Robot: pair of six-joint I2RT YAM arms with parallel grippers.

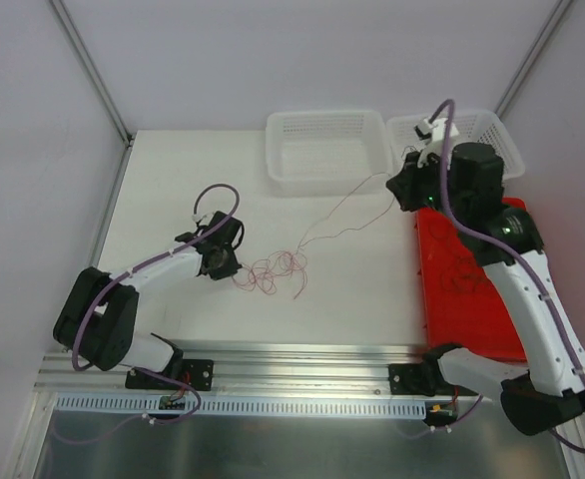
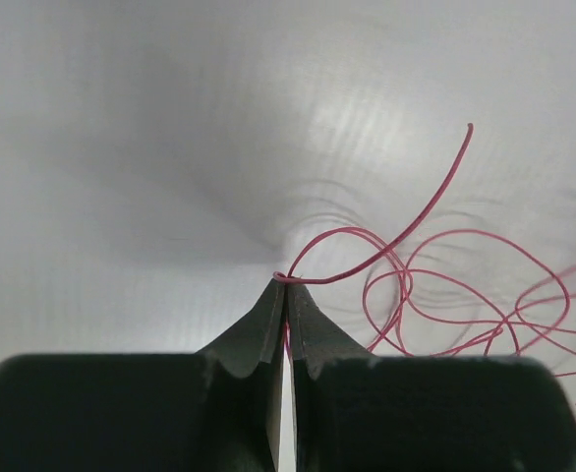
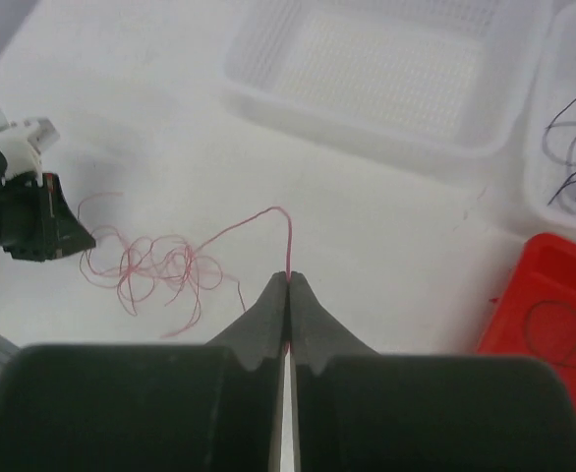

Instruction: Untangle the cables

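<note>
white mesh basket [image 1: 487,130] at the back right holds dark cables [image 3: 568,147]; the red tray [image 1: 452,309] beside it holds a thin wire loop [image 3: 553,329]. a red cable tangle [image 1: 269,271] lies on the table [image 1: 173,200]. the left gripper [image 2: 286,280], low by the tangle, pinches its edge. the right gripper [image 3: 288,280], raised near that basket, is clamped on one long red strand.

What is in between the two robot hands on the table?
The thin red cable: a curly tangle beside the left gripper, then a strand running over the white table to the right gripper. The top view shows it.
</note>
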